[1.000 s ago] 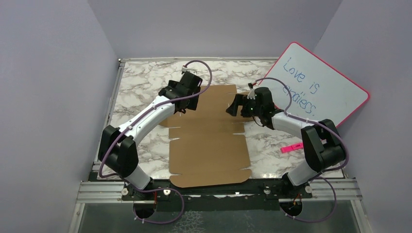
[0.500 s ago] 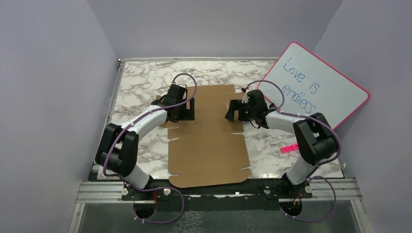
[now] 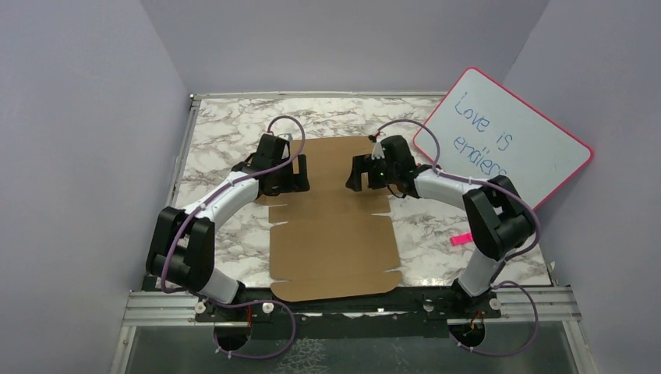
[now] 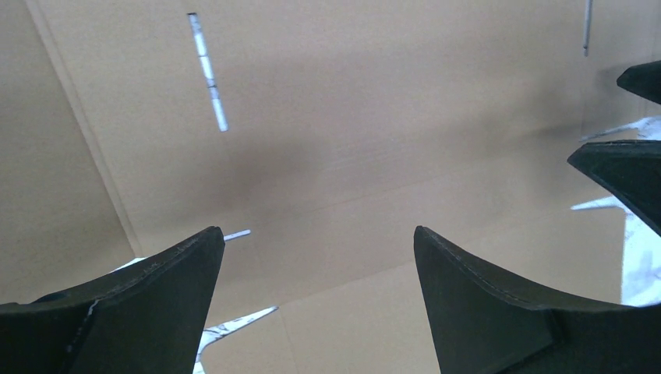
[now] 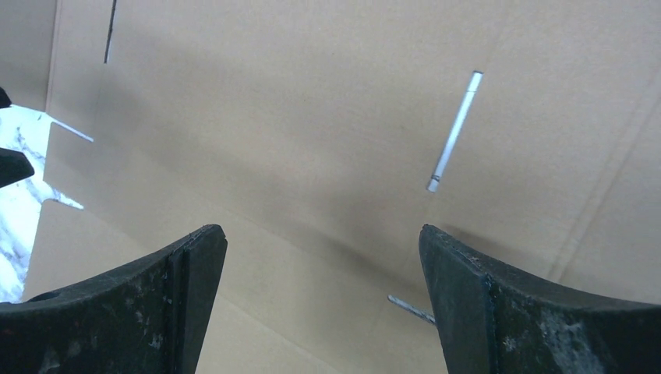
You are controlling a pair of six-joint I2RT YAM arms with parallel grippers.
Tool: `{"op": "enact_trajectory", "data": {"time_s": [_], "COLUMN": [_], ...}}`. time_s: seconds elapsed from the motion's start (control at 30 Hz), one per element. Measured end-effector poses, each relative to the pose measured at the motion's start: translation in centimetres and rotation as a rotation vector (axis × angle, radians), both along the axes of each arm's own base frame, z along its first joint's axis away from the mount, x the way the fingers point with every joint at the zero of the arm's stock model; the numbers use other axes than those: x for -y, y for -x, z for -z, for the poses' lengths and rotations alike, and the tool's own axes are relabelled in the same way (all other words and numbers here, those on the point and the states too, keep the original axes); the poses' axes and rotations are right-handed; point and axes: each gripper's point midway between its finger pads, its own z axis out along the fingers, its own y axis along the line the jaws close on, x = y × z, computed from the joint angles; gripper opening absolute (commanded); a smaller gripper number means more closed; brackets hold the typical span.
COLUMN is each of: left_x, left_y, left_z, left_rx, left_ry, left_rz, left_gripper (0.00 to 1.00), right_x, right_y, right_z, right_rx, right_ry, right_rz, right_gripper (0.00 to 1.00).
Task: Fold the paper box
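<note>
The paper box (image 3: 335, 226) is a large flat brown cardboard sheet with flaps and slits, lying on the marble table. My left gripper (image 3: 299, 173) is open and empty, low over the sheet's far left side. My right gripper (image 3: 353, 172) is open and empty, low over the far right side, facing the left one. The left wrist view shows the cardboard (image 4: 327, 140) close under the open left gripper (image 4: 318, 234), with the right gripper's tips at its right edge. The right wrist view shows cardboard (image 5: 312, 132) with slits under the open right gripper (image 5: 322, 230).
A pink-rimmed whiteboard (image 3: 507, 140) with blue writing leans at the back right. A pink marker (image 3: 468, 237) lies on the table (image 3: 218, 140) right of the sheet. Purple walls close in the left, back and right sides.
Both grippers have come lower over the far part of the cardboard sheet, and the right one has moved inward, toward the left one. The sheet has not moved.
</note>
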Motion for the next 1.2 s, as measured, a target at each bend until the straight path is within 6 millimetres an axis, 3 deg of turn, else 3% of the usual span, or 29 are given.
{"op": "enact_trajectory", "data": {"time_s": [0.1,0.2,0.33,0.4,0.63,0.87,1.2], "left_x": [0.8,2.1,3.1,3.4,3.3,3.0,2.8], "left_y": [-0.6,-2.1,-3.2,-3.5,-3.2,-3.2,-2.9], "left_z": [-0.7,-1.3,-0.8,0.0,2.3,2.9,4.1], "left_rx": [-0.002,0.002,-0.016,-0.034,-0.094,-0.102,-0.129], "left_ry": [0.021,0.054,0.067,0.063,0.031,0.016,-0.004], "left_rz": [0.024,0.062,0.095,0.113,0.149,0.165,0.183], "left_gripper": [0.92,0.92,0.92,0.92,0.92,0.92,0.92], "right_x": [1.8,5.2,10.4,12.0,12.3,12.3,12.6], "right_y": [-0.7,-2.4,-4.4,-4.9,-6.4,-9.2,-8.7], "right_z": [-1.0,-2.3,-3.3,-3.2,-1.9,-0.7,2.1], "right_rx": [0.017,0.040,0.061,0.056,0.031,0.034,-0.041], "right_ry": [0.017,0.023,0.021,0.023,0.033,0.070,0.110], "right_rz": [0.029,0.106,0.229,0.266,0.275,0.281,0.280], "right_gripper": [1.00,0.99,0.98,0.97,0.94,0.87,0.79]}}
